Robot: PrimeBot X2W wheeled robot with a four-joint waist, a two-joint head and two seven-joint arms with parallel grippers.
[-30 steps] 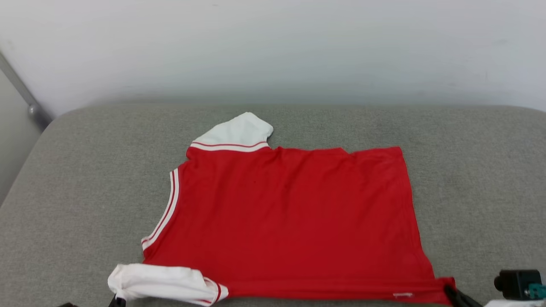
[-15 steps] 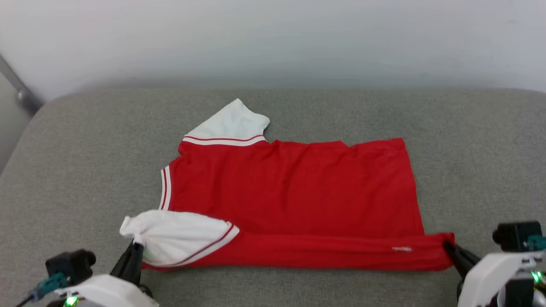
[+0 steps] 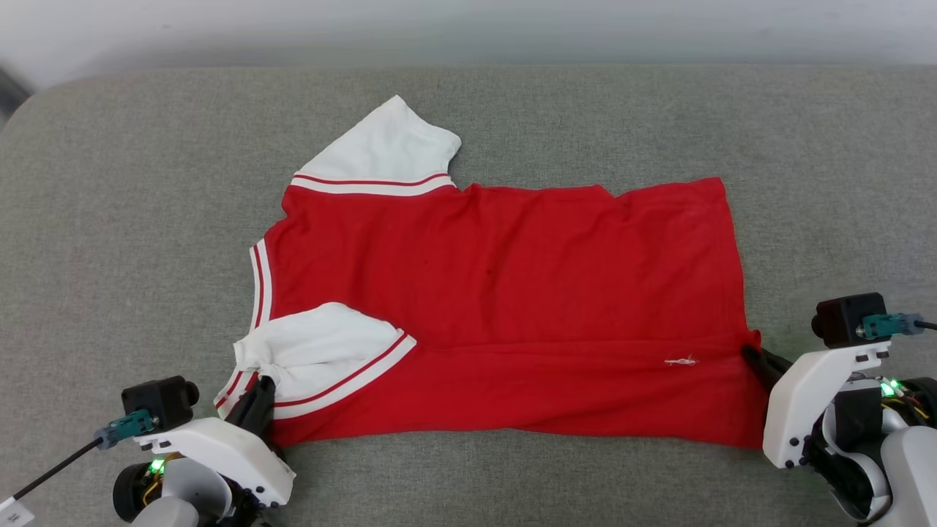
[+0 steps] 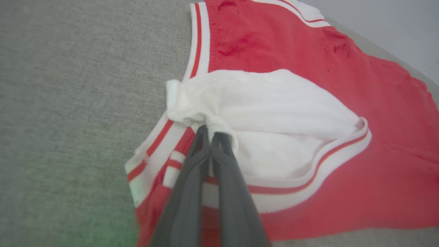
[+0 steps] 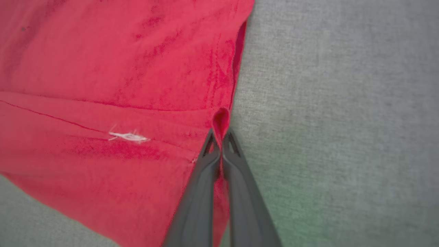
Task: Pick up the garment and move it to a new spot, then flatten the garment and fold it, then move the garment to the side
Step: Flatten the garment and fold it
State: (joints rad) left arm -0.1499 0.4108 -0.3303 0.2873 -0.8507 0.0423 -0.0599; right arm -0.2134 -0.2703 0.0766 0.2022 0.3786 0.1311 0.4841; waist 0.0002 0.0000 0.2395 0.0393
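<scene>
**Thin pinches could slip mid-fold**

The garment [image 3: 512,278] lies spread across the middle of the cushion [image 3: 110,183], with its near strip turned over toward the far edge. We hold that strip at both ends. The left gripper [image 4: 209,132] has its jaws clenched on a bunched bit of the white sleeve [image 4: 274,109]. The right gripper [image 5: 221,135] has its jaws clenched on a small tuck of red hem [image 5: 221,120] at the garment's right corner.

Both grips look thin to us. If one arm runs ahead, or the cloth drags on the cushion's rough weave, a pinch could slip and the fold would land crooked. The sleeve is loose and puckered, so it may flop out or crease under the fold. Pulling the ends apart too hard could drag the whole garment off its spot.
</scene>
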